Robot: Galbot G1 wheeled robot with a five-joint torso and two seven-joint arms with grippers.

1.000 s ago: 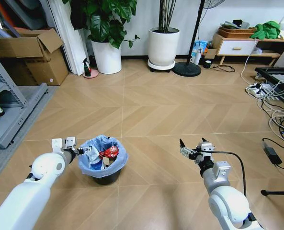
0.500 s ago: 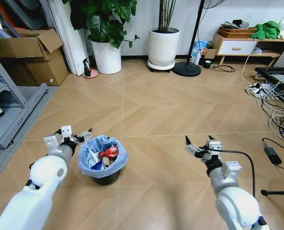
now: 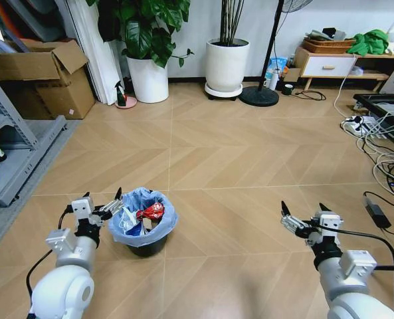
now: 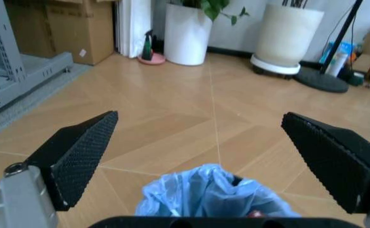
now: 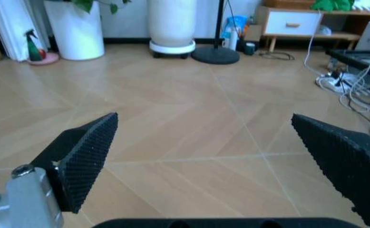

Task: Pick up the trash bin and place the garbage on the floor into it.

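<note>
The trash bin (image 3: pixel 143 239), small and black with a crinkled light-blue bag, stands on the floor (image 3: pixel 223 166) at lower left. The garbage I can make out lies inside it: a crumpled red wrapper (image 3: pixel 151 211) and white crumpled scraps (image 3: pixel 125 218). My left gripper (image 3: pixel 102 199) is open just left of the bin's rim, and the blue bag (image 4: pixel 205 194) sits below its spread fingers (image 4: pixel 83 147) in the left wrist view. My right gripper (image 3: pixel 303 211) hangs open over bare floor at lower right, with nothing between its fingers (image 5: pixel 83 152).
A metal shelf (image 3: pixel 10 153) and a cardboard box (image 3: pixel 44 76) stand at the left. Two white plant pots (image 3: pixel 227 63), a green spray bottle (image 3: pixel 121 94) and a fan base (image 3: pixel 259 96) line the far wall. Cables and a power strip (image 3: pixel 359 125) lie at the right.
Both arms drew back toward me. The left gripper left the bin's rim and now sits beside it. The right gripper shifted right and higher. The bin stayed put.
</note>
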